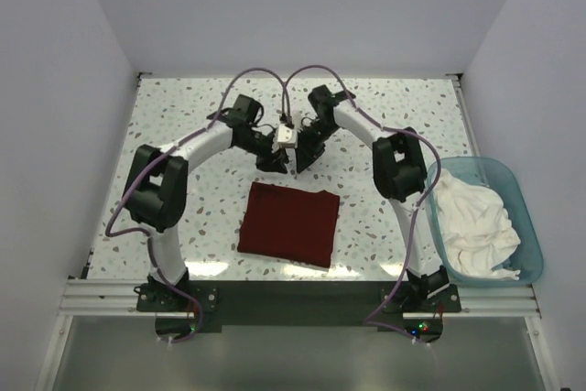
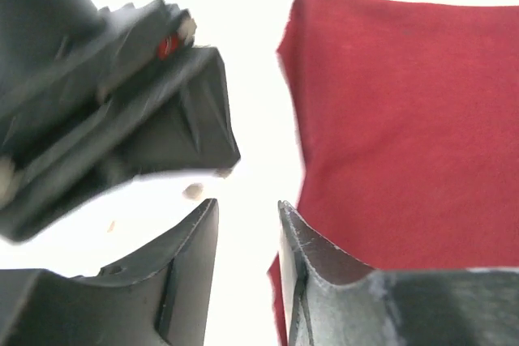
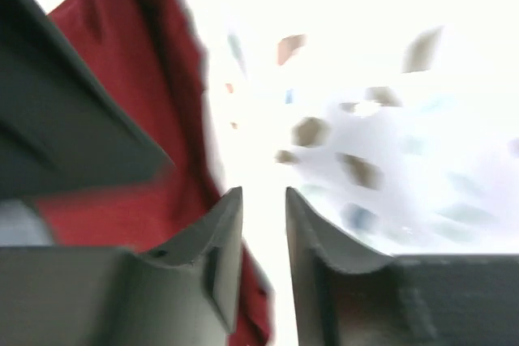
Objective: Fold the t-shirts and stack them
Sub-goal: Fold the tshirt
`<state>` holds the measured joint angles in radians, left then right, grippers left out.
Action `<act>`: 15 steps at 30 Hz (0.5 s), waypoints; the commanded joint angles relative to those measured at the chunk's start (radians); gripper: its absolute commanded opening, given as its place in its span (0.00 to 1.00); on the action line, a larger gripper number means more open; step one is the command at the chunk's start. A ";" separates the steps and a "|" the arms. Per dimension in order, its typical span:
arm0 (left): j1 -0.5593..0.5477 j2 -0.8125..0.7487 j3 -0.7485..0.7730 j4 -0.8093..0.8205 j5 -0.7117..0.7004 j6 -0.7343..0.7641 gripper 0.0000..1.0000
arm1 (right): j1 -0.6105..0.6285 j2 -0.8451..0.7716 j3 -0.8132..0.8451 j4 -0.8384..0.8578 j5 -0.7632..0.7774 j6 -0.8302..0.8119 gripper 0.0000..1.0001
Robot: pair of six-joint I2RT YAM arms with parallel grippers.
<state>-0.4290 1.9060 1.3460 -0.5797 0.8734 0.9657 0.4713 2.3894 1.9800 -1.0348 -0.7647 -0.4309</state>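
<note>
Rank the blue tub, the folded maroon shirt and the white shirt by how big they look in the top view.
Largest: blue tub.
Then: maroon shirt and white shirt, too alike to rank.

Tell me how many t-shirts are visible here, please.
2. The maroon t-shirt lies folded on the table, near its middle; the white t-shirt lies crumpled in the light blue tub at the right. The white heap may hide more.
</note>
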 commanded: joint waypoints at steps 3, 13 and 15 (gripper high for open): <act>0.108 -0.084 0.091 -0.185 0.061 -0.051 0.47 | -0.029 -0.090 0.161 -0.114 0.206 -0.130 0.38; 0.225 -0.015 0.090 -0.371 -0.007 -0.018 0.62 | -0.040 -0.279 -0.136 -0.272 0.165 -0.218 0.44; 0.226 0.010 0.104 -0.394 0.007 -0.002 0.62 | -0.040 -0.277 -0.194 -0.257 0.197 -0.215 0.41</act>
<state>-0.2066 1.8912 1.4113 -0.9104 0.8593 0.9443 0.4267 2.1391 1.8488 -1.2644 -0.5987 -0.6147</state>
